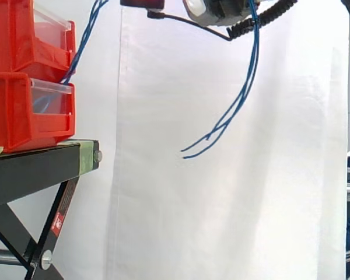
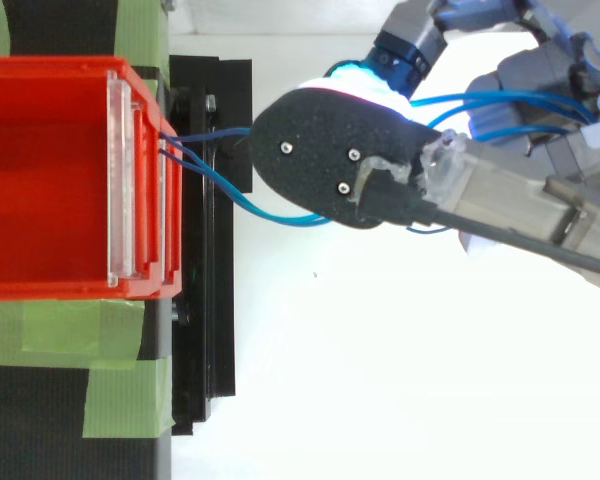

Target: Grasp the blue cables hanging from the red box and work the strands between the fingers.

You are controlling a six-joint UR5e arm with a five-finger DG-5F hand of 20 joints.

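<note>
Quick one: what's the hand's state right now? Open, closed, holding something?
hand: closed on the blue cables; the strands pass through it and hang down below.

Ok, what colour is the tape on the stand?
Light green tape on the black stand; the top view shows it best.

My side camera stands beside the work and looks level across it: the red bins on the black stand are at the left, the white curtain behind. My top camera looks straight down from close. Both share the bins' front, the blue cables and the hand.
</note>
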